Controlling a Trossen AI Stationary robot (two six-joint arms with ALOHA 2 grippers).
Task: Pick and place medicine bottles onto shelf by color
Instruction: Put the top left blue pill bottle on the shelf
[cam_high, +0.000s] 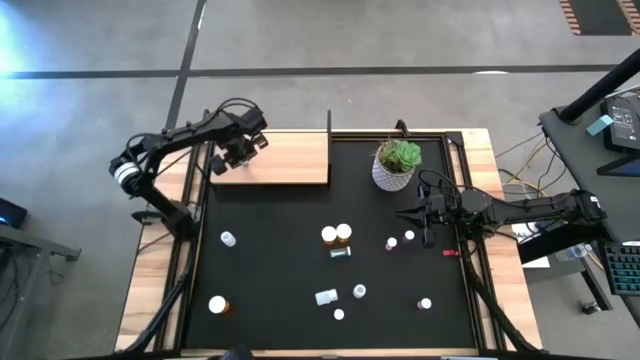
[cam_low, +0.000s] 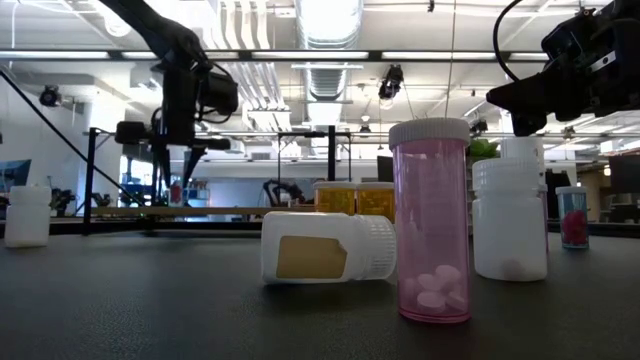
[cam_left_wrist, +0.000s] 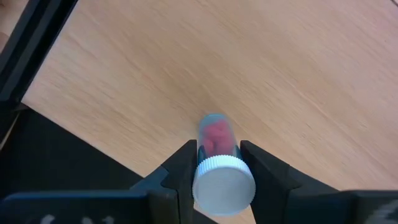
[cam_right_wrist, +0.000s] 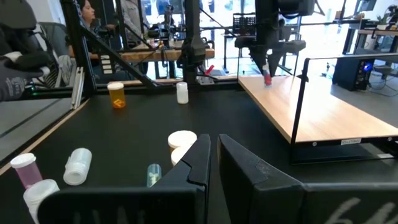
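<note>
Above shelf (cam_left_wrist: 261, 68), left claw (cam_left_wrist: 217, 171) gripping bottle (cam_left_wrist: 219, 155)

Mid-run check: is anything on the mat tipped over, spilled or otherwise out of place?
One white-capped white bottle lies on its side on the black mat, label facing the low camera, beside an upright pink bottle. No spill shows. The left gripper grips a small red-filled bottle over the light-wood shelf.

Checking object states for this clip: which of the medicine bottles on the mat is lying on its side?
The white labelled bottle beside the upright pink bottle near the mat's front middle. It lies flat with its cap pointing sideways; the neighbours around it stand upright, except the small teal bottle behind it.
</note>
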